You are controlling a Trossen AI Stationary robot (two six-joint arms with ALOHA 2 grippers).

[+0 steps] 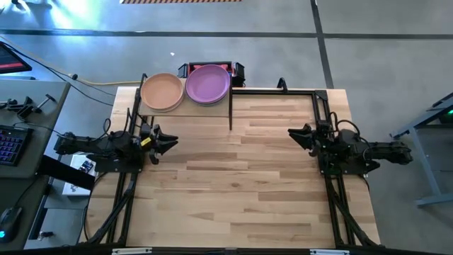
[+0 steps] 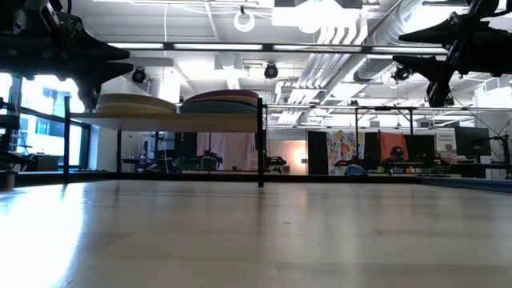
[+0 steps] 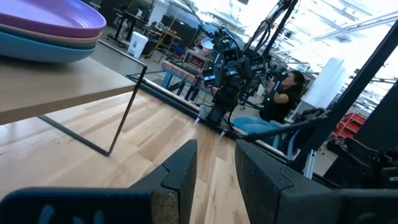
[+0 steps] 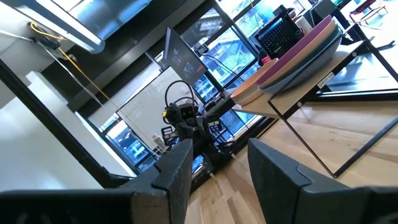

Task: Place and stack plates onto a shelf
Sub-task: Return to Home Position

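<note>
Light-wood planks of the tabletop (image 1: 241, 184) lie bare between the two sets of fingertips, which face each other across the middle, well apart. The left gripper (image 1: 172, 140) hangs near the table's left edge and the right gripper (image 1: 292, 132) near its right edge. Both are parted and hold nothing. In its wrist view the left fingers (image 3: 180, 168) show a narrow gap, and the right fingers (image 4: 174, 168) a wider one.

The shelf (image 1: 212, 108) stands at the far edge, near the left fingertips and off to their side, and well apart from the right ones. Two stacks sit on it, just beside each other. The stack nearer the table's corner is topped by the peach plate (image 1: 162, 92), the other by the purple plate (image 1: 207, 84). A thin black leg (image 1: 230, 113) marks the shelf's end toward the right gripper.

From above, little but the top plate of each stack shows. The left wrist view shows a blue plate (image 3: 43, 50) under the purple one, and a seated person (image 3: 283, 93) beyond the table. The low view shows both arms raised off the surface, with clear space beneath the shelf board (image 2: 176, 122).
</note>
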